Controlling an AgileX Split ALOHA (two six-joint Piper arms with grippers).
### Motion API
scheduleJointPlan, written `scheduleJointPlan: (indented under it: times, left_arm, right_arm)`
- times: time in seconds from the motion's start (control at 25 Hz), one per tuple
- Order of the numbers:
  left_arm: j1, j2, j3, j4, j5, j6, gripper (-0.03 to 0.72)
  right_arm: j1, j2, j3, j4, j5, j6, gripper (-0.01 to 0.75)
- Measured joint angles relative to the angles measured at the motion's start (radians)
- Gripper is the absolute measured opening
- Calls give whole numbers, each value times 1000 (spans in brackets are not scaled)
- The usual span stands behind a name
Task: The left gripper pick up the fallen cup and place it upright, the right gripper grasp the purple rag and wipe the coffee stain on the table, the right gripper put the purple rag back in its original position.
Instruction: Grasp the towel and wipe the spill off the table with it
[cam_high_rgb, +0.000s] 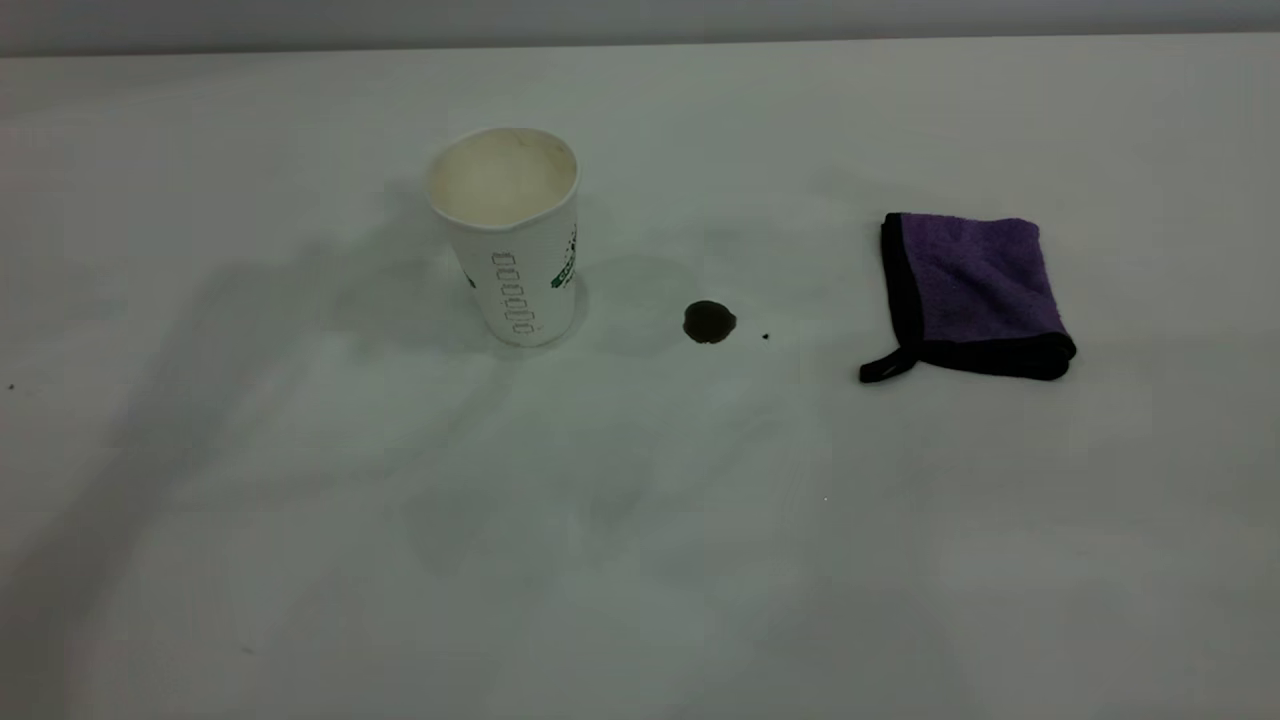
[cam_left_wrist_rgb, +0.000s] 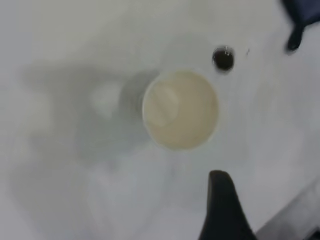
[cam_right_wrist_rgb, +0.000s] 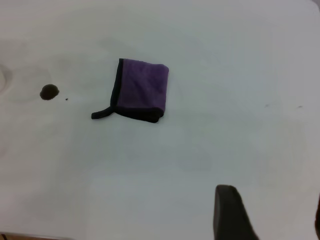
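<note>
Upright, cup (cam_high_rgb: 512, 240) — green lettering unreadable.

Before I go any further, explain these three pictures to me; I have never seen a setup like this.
Two robot arms work at a table; neither arm shows in the wide outside picture. The other two pictures come from cameras on the arms' wrists. The left one looks straight down into a paper coffee cup, standing upright. The right one looks down at a folded purple rag. Between cup and rag lies a small brown coffee stain, unwiped. The dark shapes at the wrist pictures' edges are parts of the jaws. Nothing is held.
</note>
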Motion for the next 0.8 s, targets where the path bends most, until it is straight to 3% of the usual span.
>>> scheduleJointPlan:
  times: [0.4, 0.52, 0.8]
  left_arm:
    - [0, -362, 21, 78, 0, -143, 523]
    - [0, -516, 154, 89, 0, -161, 523]
    - [0, -912, 625, 111, 0, -151, 523]
  right_arm:
    - [0, 0, 0, 0, 0, 0, 438]
    - [0, 0, 0, -6, 0, 0, 438]
    - [0, 0, 0, -6, 0, 0, 438]
